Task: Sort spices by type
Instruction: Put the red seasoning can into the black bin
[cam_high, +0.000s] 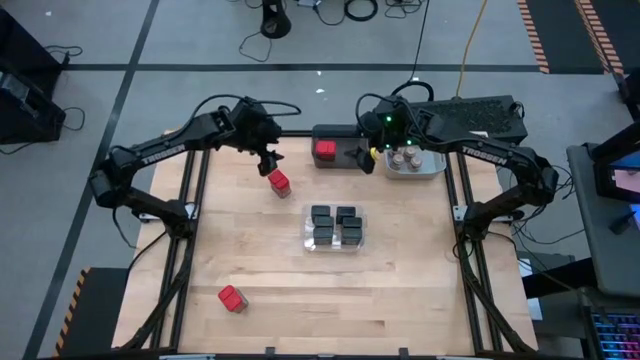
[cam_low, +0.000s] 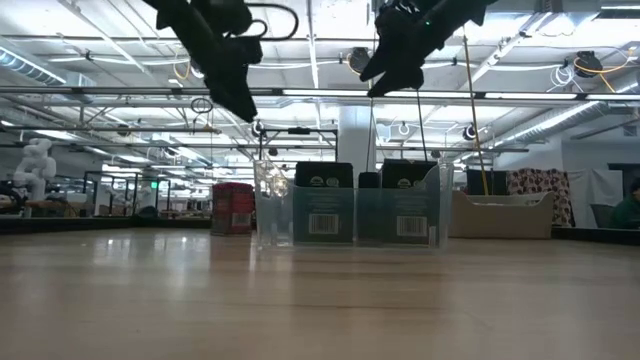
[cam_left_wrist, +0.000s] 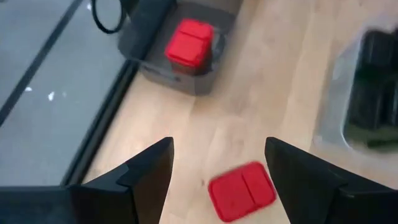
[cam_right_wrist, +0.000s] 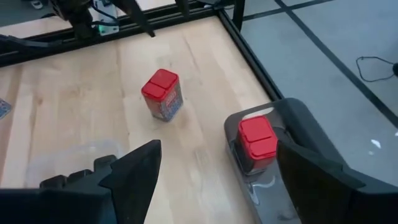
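While the left gripper (cam_high: 267, 160) hangs above the wooden table (cam_high: 400, 270) w/ fingers (cam_left_wrist: 149, 171) spread apart & nothing between them, a red-topped boxy spice container (cam_high: 279, 182) stands upright on the wood just beside/below it, not touching. Right gripper (cam_high: 366, 158) is raised over the dark grey bin (cam_high: 350, 137) at the table's far edge, jaws wide apart, holding nothing. One red-lidded spice box (cam_high: 325, 150) sits inside that bin, toward its left end. Just right of it, a light grey bin (cam_high: 432, 168) holds the small round tan-lidded jars (cam_high: 404, 158), bunched together. Mid-table, a clear plastic bin (cam_high: 309, 243) carries the black boxy containers (cam_high: 336, 226), approx. 2 rows, with a gap down the middle. Another red-topped box (cam_high: 232, 298) lies on its own near the front left corner, well apart from the rest. Low view: both grippers are up off the table, barcoded black boxes visible thru the clear wall.
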